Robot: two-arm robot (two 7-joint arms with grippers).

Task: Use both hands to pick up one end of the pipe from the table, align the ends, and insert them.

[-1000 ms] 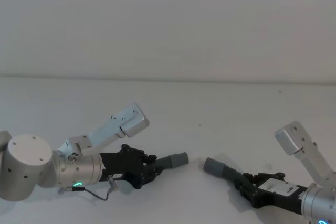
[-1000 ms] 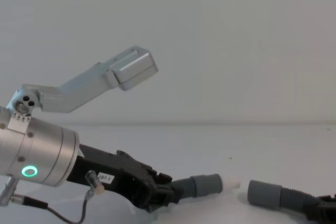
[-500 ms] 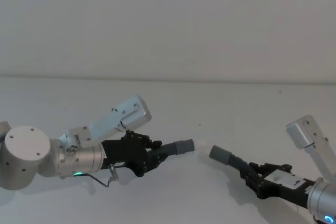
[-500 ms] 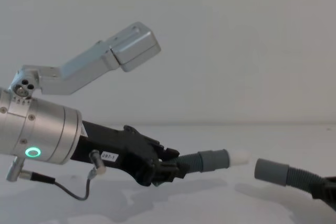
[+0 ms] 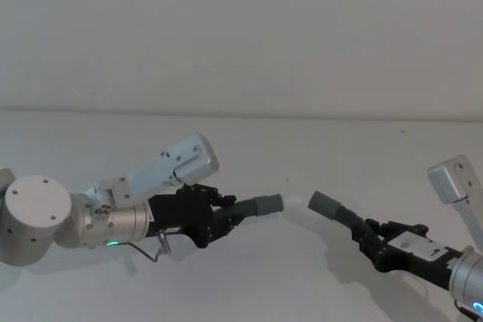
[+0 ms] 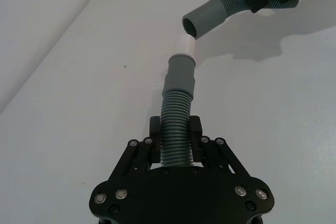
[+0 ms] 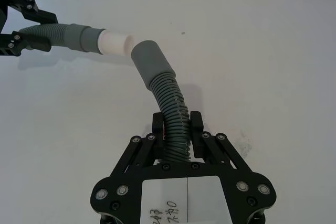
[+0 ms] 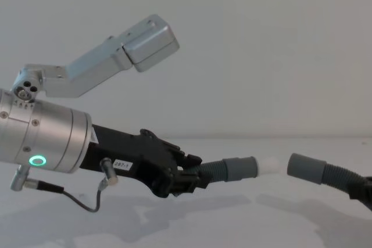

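meanwhile, left tool [image 5: 226, 215] and right tool [image 5: 364, 235], each clamping the pipe [image 6: 176, 129], had lifted both ends nearer; insertion remained.

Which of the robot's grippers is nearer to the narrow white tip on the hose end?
Left. The left gripper grips the ribbed hose just behind the white tip; the right gripper holds the other end, beyond the plain grey socket.
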